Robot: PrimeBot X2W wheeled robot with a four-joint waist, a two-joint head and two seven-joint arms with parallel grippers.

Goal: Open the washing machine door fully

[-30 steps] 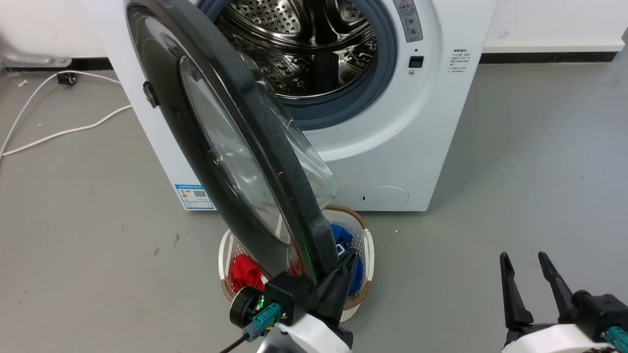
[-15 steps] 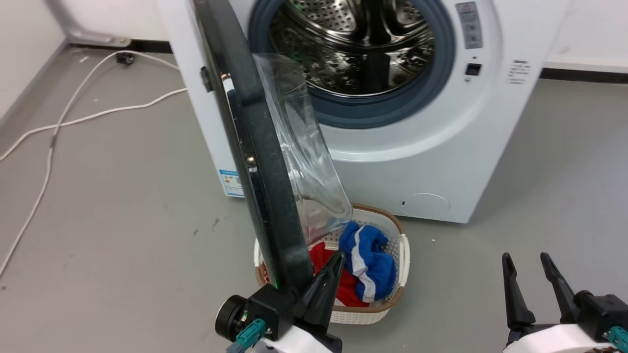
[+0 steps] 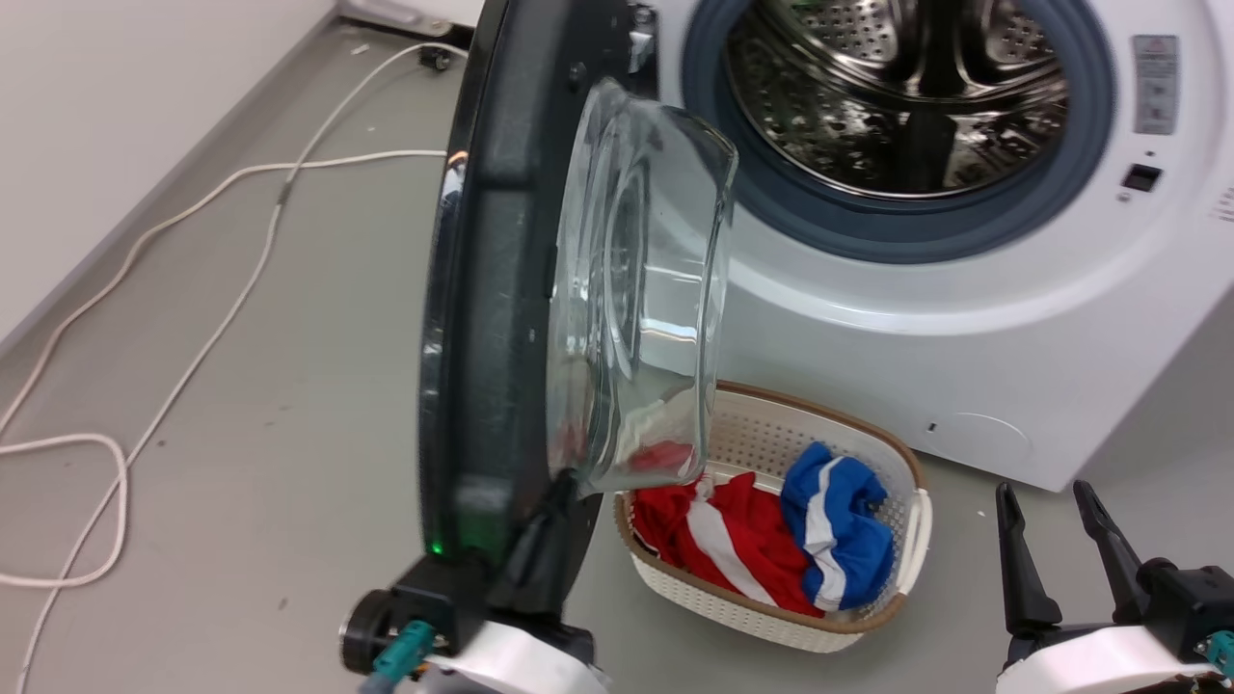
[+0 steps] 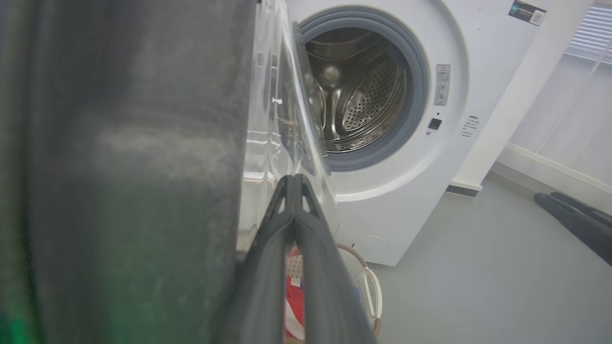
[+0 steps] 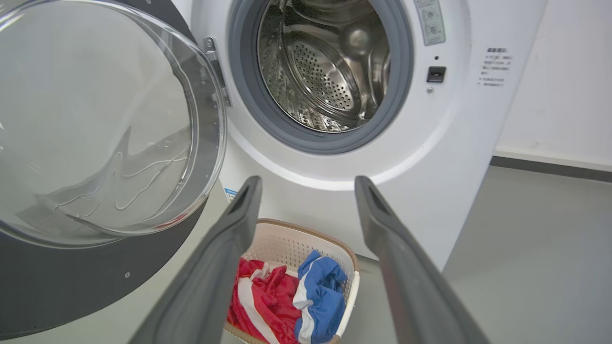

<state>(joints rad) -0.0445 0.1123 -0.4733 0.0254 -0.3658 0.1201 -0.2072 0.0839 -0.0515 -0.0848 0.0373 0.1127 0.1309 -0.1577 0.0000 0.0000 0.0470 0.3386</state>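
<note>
The washing machine stands with its steel drum exposed. Its black door is swung far out to the left, inner face and clear glass bowl turned toward the right. My left gripper is shut with nothing between its fingers, which lie against the lower inner rim of the door. In the left wrist view the closed gripper rises just right of the dark door. My right gripper is open at the lower right, well away from the door, and frames the basket in its own view.
A white laundry basket holding red and blue clothes sits on the grey floor before the machine, just right of the door's lower edge. A white cable trails over the floor at the left, beside a wall.
The door has swung further away from the drum, from facing me to showing its inner side. My left gripper went left with it. The head camera turned too; the right gripper moved as well.
</note>
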